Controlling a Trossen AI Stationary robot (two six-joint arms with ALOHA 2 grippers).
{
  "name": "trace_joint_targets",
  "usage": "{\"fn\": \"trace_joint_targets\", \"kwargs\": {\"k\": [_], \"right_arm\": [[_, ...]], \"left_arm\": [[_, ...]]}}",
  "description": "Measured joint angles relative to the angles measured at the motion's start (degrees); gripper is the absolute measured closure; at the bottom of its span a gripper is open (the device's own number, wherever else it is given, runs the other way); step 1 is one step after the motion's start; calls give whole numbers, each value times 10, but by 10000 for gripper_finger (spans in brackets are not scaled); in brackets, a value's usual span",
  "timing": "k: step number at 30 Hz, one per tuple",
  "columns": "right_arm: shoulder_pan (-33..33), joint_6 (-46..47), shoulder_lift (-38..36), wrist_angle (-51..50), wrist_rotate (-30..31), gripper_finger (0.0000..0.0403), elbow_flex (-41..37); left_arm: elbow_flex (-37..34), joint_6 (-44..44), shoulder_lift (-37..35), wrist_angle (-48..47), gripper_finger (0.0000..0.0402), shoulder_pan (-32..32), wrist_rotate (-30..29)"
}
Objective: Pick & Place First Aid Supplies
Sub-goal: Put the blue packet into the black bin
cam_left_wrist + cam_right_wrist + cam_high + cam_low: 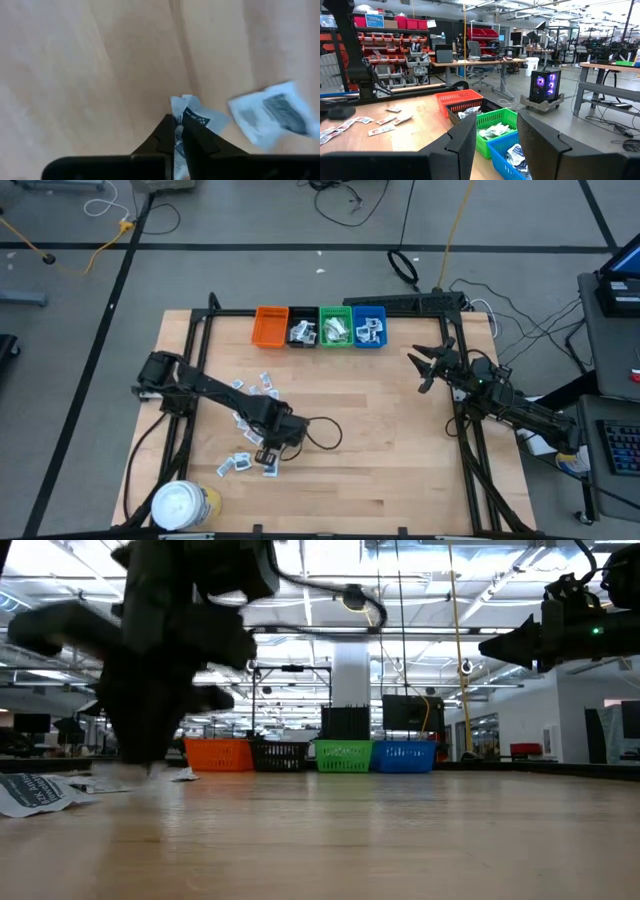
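Small white packets lie scattered on the wooden table's left half (252,392), several near its near edge (240,464). My left gripper (268,458) (178,127) points down over that near cluster and is shut on one white sachet with dark print (192,115). Another sachet (272,114) lies flat on the wood beside it. My right gripper (428,366) (496,142) hangs open in the air over the table's right far part, touching nothing. The bins (320,327) stand in a row at the far edge. My left gripper pinches a white sachet between its two fingertips (167,132), coming from above and pointing down. The packet's crumpled end (186,105) sticks out past the tips. Whether it is lifted off the wood cannot be told.
Orange (270,327), black (302,330), green (335,328) and blue (369,328) bins sit side by side at the far edge; the last three hold packets. A white-lidded yellow tub (183,506) stands at the near left corner. A black cable loop (322,434) sticks out in the air from my left arm.
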Motion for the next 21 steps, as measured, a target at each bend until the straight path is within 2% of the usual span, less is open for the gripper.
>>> {"fn": "trace_joint_targets", "kwargs": {"k": [5, 10, 21], "right_arm": [[0, 0, 0, 0, 0, 264, 0], [0, 0, 0, 0, 0, 264, 0], [0, 0, 0, 0, 0, 264, 0]], "left_arm": [[11, -51, -53, -43, 392, 34, -3], [19, -108, -99, -96, 385, 68, -3], [23, -253, -166, -184, 388, 151, -3]]}}
